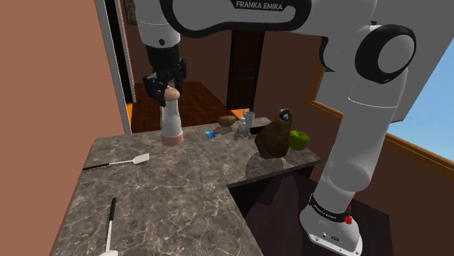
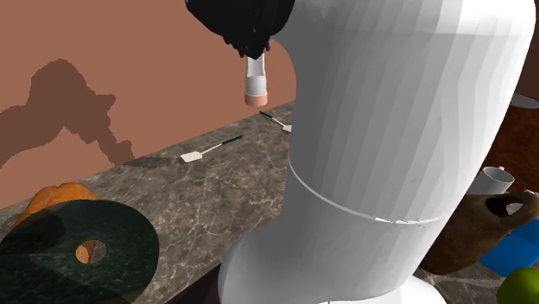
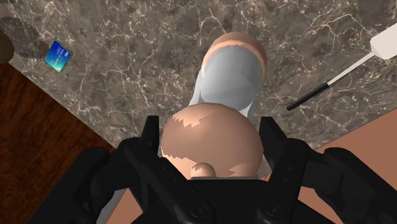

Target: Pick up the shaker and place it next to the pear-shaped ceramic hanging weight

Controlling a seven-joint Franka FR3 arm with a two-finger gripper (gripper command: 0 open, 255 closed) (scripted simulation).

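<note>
The gripper (image 1: 169,89) hangs over the far corner of the marbled worktop (image 1: 182,189), and its 2 jaws pinch the rounded pink head of the shaker (image 1: 172,116), 1 black finger (image 3: 150,130) pressed to each side of it in the wrist view. The shaker is a tall white body with a pink cap and a pink foot; it is upright near the worktop's back edge, close to the brown wall (image 1: 51,87), though I cannot tell whether its foot rests on the stone or sits just above it. The brown pear-shaped weight (image 1: 273,138) stands well apart from it, toward the shoulder view's right, with a green apple (image 1: 299,140) just beside it and a pale cup (image 1: 249,118) behind. A small blue card (image 1: 210,134) lies between the shaker and the weight. A white spatula (image 1: 134,158) lies flat on the worktop nearer the camera.
</note>
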